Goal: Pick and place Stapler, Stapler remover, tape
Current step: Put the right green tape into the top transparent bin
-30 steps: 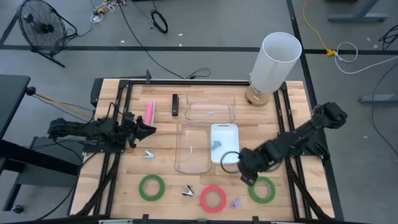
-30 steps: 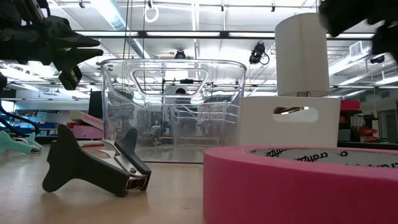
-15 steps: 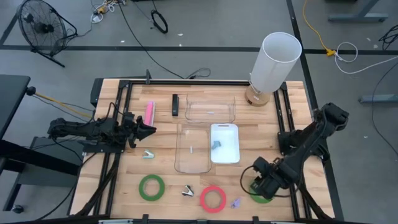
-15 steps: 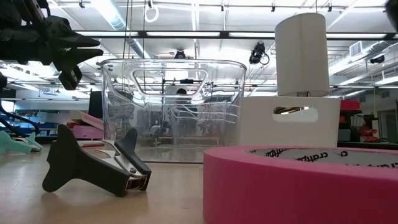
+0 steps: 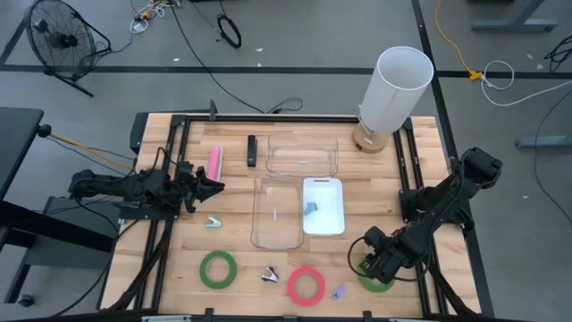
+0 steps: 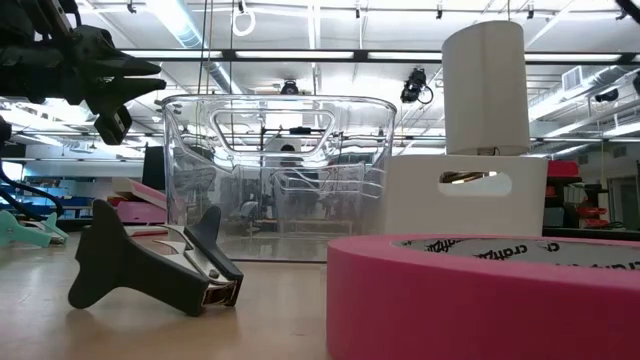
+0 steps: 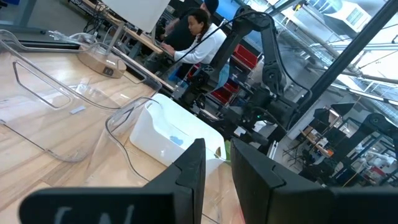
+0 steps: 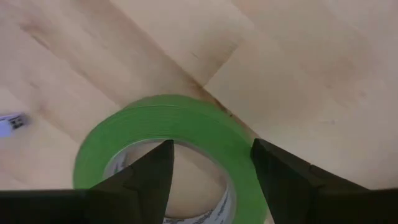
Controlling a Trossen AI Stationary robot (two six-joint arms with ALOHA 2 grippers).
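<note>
A green tape ring [image 5: 384,281] lies flat near the table's front right. My right gripper [image 5: 368,266] hangs over it, pointing down and open. In the right wrist view one finger [image 8: 149,177] stands over the ring's hole and the other [image 8: 280,177] outside the wall of the green tape [image 8: 158,118]; I see no touch. A red-pink tape [image 5: 306,284] and a second green tape [image 5: 218,268] lie flat along the front. A black stapler remover [image 5: 271,275] rests between them. A pink stapler [image 5: 215,161] and a black one [image 5: 252,150] lie at the back. My left gripper [image 5: 214,186] waits level at the left, its fingers slightly apart and holding nothing.
Two clear bins [image 5: 302,154] [image 5: 277,213] and a white tray [image 5: 323,206] stand mid-table. A tall white cylinder [image 5: 398,89] stands at the back right. A teal remover [image 5: 214,222] and a small purple piece [image 5: 339,291] lie loose. People show beyond the table in the left wrist view.
My right gripper has gone from beside the white tray toward the table's near right corner and down, rolling about its own axis, and now hangs over the right green tape. Its fingers stay apart. Nothing on the table has moved.
</note>
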